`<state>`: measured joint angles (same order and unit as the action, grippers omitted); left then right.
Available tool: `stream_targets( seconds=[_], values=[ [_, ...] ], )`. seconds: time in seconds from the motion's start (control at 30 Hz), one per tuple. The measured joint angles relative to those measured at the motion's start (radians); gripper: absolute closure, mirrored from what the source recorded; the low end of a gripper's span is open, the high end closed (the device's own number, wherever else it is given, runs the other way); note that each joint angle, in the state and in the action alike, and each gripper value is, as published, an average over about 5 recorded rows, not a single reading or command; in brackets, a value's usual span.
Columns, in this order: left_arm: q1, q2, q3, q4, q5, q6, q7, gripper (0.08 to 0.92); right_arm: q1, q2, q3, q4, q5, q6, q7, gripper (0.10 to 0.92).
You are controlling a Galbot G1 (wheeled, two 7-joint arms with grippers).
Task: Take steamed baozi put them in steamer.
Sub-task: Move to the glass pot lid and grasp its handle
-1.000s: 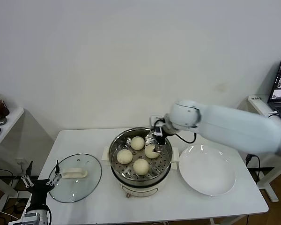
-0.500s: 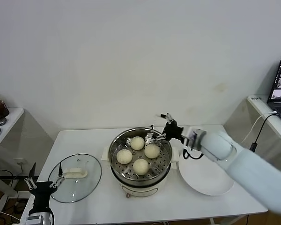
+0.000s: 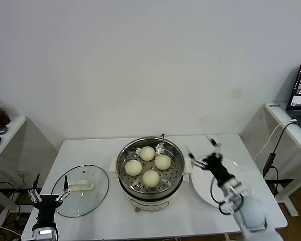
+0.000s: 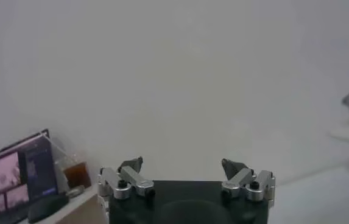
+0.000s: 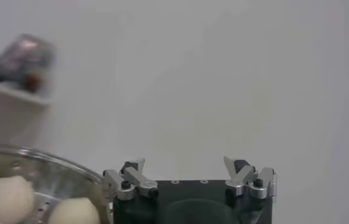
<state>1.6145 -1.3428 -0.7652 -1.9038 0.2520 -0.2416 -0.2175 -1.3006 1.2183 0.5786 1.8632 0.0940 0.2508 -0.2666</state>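
Over the white plate (image 3: 243, 198) — right pincer (image 3: 204, 148) spread, empty.
All four baozi (image 3: 151, 177) sit in steamer (image 3: 150, 168) — loading looks finished; left pincer (image 3: 49, 189) spread, parked.

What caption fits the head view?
Four cream-white round baozi sit in the shiny steel steamer; open right gripper above the white plate.

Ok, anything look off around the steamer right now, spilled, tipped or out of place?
Nothing stands out. All four baozi sit upright inside the steamer, none on the table. The plate is bare, the glass lid lies flat beside the steamer. The right gripper hangs open over the plate, holding nothing; the left gripper is parked low.
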Motion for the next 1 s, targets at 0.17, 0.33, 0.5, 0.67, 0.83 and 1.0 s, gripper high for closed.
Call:
stream_targets(
  seconds=[0.17, 0.33, 0.5, 0.67, 0.83, 1.0],
  values=[
    [-0.011, 0.018, -0.024, 0.050, 0.249, -0.007, -0.052, 0.177, -0.143, 0.106, 0.148, 0.014, 0.001, 0.029, 0.014, 0.203],
    [-0.007, 0.056, -0.038, 0.113, 0.521, -0.016, -0.088, 0.177, -0.235, 0.181, 0.222, 0.027, 0.003, 0.033, 0.031, 0.203],
    [-0.017, 0.102, -0.034, 0.176, 0.764, -0.017, -0.098, 0.177, -0.288, 0.228, 0.266, 0.029, 0.001, 0.032, 0.037, 0.203],
    [-0.041, 0.146, -0.010, 0.235, 0.932, -0.014, -0.098, 0.177, -0.315, 0.259, 0.291, 0.025, -0.006, 0.032, 0.037, 0.203],
    [-0.085, 0.183, 0.023, 0.293, 1.033, -0.018, -0.095, 0.177, -0.335, 0.282, 0.302, 0.023, -0.014, 0.032, 0.038, 0.203],
    [-0.138, 0.212, 0.057, 0.343, 1.089, -0.019, -0.085, 0.177, -0.352, 0.294, 0.310, 0.023, -0.018, 0.033, 0.038, 0.203]
  ],
)
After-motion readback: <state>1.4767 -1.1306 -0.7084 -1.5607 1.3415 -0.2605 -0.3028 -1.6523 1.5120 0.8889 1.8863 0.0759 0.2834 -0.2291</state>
